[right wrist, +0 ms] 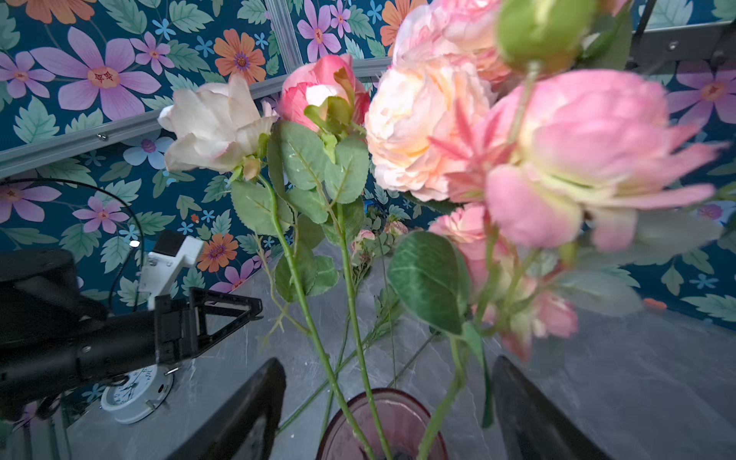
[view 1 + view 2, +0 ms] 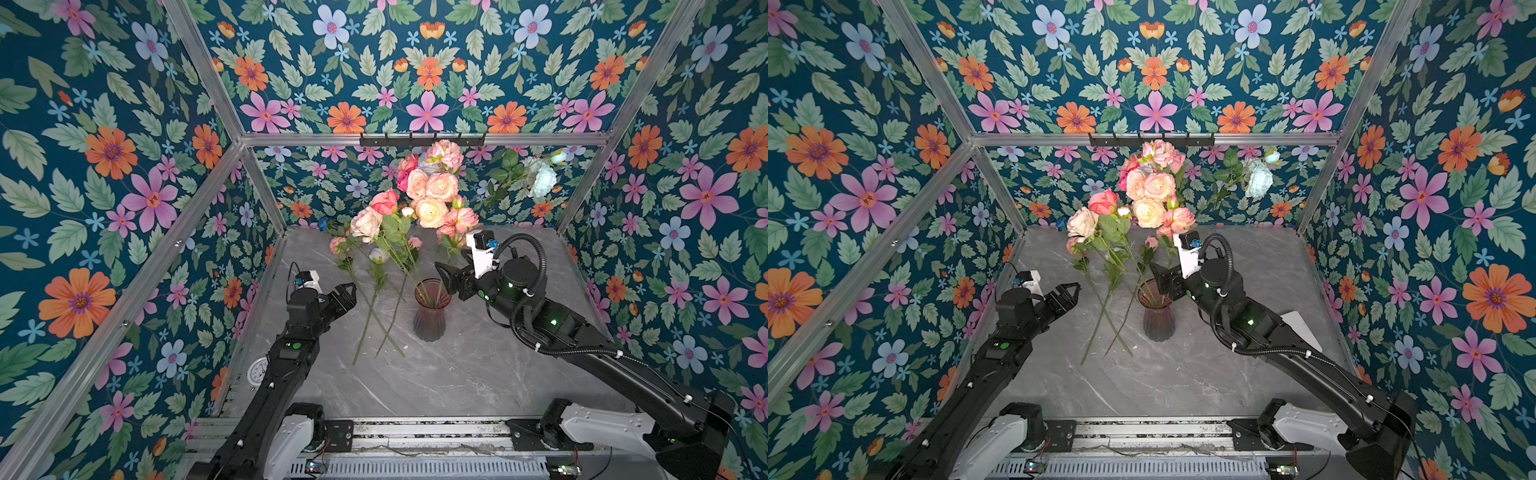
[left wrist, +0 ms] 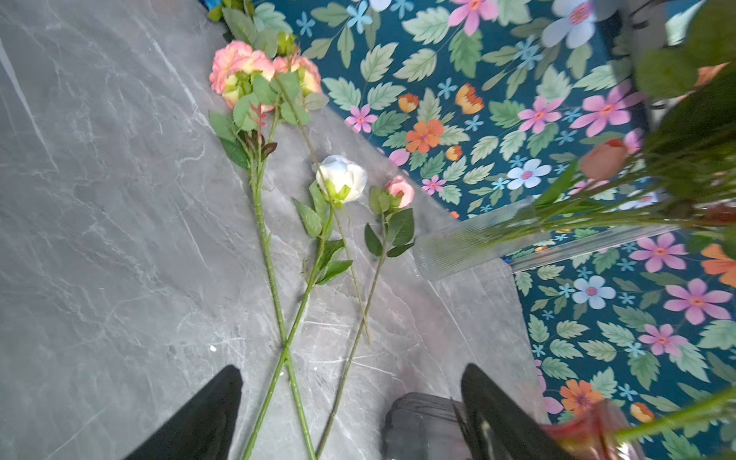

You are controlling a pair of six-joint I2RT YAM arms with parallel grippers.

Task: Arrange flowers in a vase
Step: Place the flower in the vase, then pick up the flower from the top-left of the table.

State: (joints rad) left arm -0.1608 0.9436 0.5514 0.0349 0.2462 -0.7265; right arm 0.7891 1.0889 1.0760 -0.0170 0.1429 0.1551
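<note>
Spread wide and empty, the left claw (image 2: pixel 352 291) hovers by three loose flowers (image 2: pixel 376 316) lying crossed on the counter (image 2: pixel 478 374), while beyond them the right claw (image 2: pixel 442 278), likewise spread, sits at the rim of the pink vase (image 2: pixel 430 320) holding the bunched flowers (image 2: pixel 430 187).

A grey marble-patterned table (image 2: pixel 457 374) stands within floral-wallpapered walls (image 2: pixel 104 166) framed by aluminium bars (image 2: pixel 291 139), a black hook rack (image 2: pixel 386 141) at the back, a white clock (image 2: pixel 258 371) near its left edge.

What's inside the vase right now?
Several green stems stand in the pink glass vase, carrying pink and peach blooms. Their lower ends are hidden by the tinted ribbed wall; exact count unclear.
</note>
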